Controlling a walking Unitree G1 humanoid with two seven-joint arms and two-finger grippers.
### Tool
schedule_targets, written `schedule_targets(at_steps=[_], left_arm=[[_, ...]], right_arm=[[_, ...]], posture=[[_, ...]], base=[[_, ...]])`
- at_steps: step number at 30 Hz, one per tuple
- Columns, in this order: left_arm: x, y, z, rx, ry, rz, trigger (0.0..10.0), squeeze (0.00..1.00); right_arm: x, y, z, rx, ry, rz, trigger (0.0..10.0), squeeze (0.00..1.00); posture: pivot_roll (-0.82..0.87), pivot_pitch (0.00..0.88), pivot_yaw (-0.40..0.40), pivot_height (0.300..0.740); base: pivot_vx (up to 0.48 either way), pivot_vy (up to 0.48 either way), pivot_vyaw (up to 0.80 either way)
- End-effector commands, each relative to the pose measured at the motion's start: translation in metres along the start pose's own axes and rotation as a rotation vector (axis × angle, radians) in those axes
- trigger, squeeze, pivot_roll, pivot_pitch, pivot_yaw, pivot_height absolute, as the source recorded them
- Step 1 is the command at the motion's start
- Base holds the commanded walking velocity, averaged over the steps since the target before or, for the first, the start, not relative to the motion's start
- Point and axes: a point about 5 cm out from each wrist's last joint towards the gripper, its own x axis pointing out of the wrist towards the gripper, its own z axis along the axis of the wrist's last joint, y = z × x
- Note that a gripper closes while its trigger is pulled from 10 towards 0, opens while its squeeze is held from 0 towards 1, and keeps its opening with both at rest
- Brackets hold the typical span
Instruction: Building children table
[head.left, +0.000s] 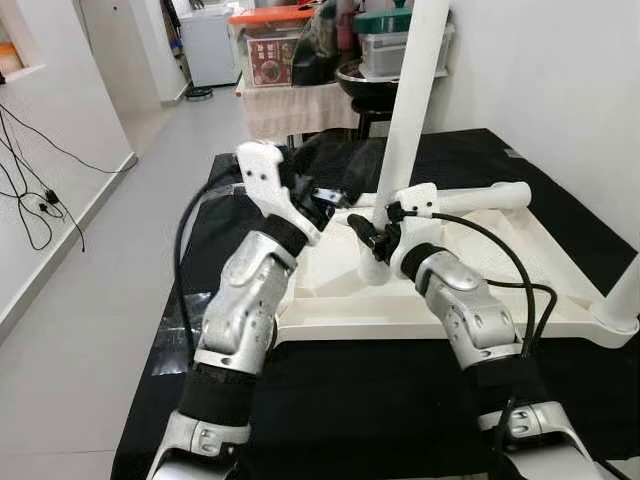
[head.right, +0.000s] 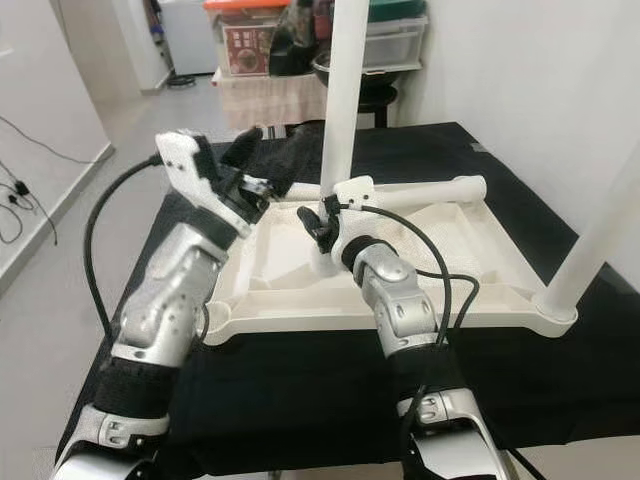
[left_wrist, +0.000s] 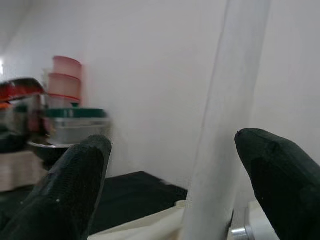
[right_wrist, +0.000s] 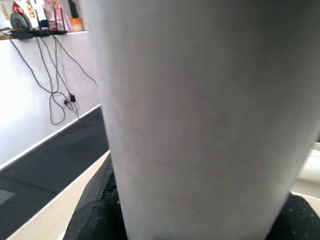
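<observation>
Left eye view: right hand (head.left: 366, 238) grips an upright white table leg (head.left: 410, 110); left hand (head.left: 322, 203) spread open beside it.

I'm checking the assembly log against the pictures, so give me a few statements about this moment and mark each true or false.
1. The right end effector is closed around the upright white leg. True.
2. The left end effector grips that same leg. False: its fingers are apart, with the leg between them, not clamped.
3. The white tabletop lies upside down on the black mat. True.
4. A loose white leg lies across the tabletop. True.
5. No leg stands at the tabletop's near right corner. False: a corner leg stands there.
</observation>
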Motion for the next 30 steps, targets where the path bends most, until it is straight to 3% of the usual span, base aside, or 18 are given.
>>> schedule_targets(at_steps=[1, 13, 15, 23, 24, 30], left_arm=[[-0.004, 0.003, 0.0, 0.053, 0.01, 0.014, 10.0, 0.0], [0.003, -0.005, 0.003, 0.063, 0.019, -0.022, 10.0, 0.0], [0.006, -0.011, 0.003, 0.065, 0.027, -0.08, 10.0, 0.0], [0.01, -0.017, 0.008, 0.116, 0.025, -0.128, 10.0, 0.0], [0.011, -0.015, 0.009, 0.132, 0.019, -0.106, 0.0, 0.0], [0.014, -0.004, 0.016, 0.173, -0.006, -0.024, 0.0, 0.0]], right_arm=[[0.001, 0.007, 0.004, -0.021, -0.03, 0.031, 0.0, 0.0], [0.002, 0.031, -0.002, -0.161, -0.031, 0.14, 0.0, 0.0], [0.002, 0.04, -0.007, -0.233, -0.019, 0.188, 0.0, 0.0], [0.004, 0.046, -0.011, -0.254, -0.008, 0.198, 0.0, 0.0], [0.004, 0.045, -0.011, -0.256, -0.005, 0.188, 0.0, 0.0], [0.006, 0.039, -0.011, -0.26, 0.003, 0.145, 0.0, 0.0]], posture=[[0.0, 0.0, 0.046, 0.74], [0.0, 0.0, 0.053, 0.74], [0.0, 0.0, 0.052, 0.74], [0.0, 0.0, 0.053, 0.74], [0.0, 0.0, 0.051, 0.74], [0.0, 0.0, 0.049, 0.74]], base=[[0.0, 0.0, 0.0], [0.0, 0.0, 0.0], [0.0, 0.0, 0.0], [0.0, 0.0, 0.0], [0.0, 0.0, 0.0], [0.0, 0.0, 0.0]])
